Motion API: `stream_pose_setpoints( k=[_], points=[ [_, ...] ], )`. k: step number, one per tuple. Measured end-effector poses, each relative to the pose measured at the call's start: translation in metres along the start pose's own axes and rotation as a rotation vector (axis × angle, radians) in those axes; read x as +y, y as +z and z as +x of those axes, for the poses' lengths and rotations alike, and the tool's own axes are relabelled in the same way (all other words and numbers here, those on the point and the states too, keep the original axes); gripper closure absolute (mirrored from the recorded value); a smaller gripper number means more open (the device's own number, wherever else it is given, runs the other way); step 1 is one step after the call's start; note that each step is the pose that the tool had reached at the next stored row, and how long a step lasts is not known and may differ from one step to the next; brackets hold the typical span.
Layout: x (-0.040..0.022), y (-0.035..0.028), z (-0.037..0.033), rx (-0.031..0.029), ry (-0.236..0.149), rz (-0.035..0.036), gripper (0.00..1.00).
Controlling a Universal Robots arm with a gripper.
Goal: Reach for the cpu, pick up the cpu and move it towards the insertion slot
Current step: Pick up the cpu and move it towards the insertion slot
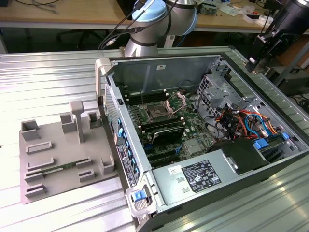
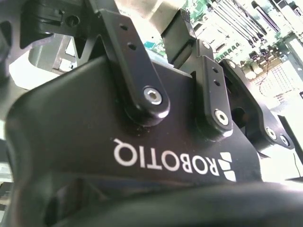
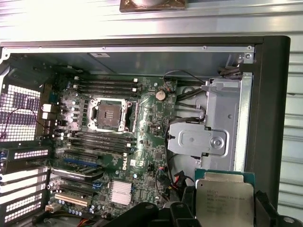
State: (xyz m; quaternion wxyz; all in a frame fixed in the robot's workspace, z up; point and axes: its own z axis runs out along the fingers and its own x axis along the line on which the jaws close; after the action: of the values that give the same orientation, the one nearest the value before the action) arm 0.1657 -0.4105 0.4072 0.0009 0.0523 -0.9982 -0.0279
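Hand [image 3: 222, 210]: closed on the cpu [image 3: 225, 198], its dark fingers [image 3: 267, 208] at two opposite edges of the silvery chip in the first wrist view. Cpu: held above the open computer case [image 3: 270, 118], over the metal drive cage [image 3: 222, 118]. Insertion slot [image 3: 110, 113]: open on the green motherboard [image 3: 147, 142], well apart from the cpu.

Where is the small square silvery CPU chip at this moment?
In the first wrist view, the square silvery CPU chip sits between the black gripper fingers, beside the grey metal bracket, apart from the open socket.
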Motion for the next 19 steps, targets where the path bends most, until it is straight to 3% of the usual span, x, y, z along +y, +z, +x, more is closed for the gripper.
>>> stream_pose_setpoints(
  k=[4, 11, 19],
  points=[
    [0.0002, 0.0, 0.0022, -0.0001, 0.0, 0.0001, 0.45],
    [0.0033, 0.0004, 0.0319, -0.0004, 0.0, 0.0, 0.45],
    [0.005, 0.0007, 0.0476, -0.0004, 0.0, 0.0001, 0.45]
  ],
)
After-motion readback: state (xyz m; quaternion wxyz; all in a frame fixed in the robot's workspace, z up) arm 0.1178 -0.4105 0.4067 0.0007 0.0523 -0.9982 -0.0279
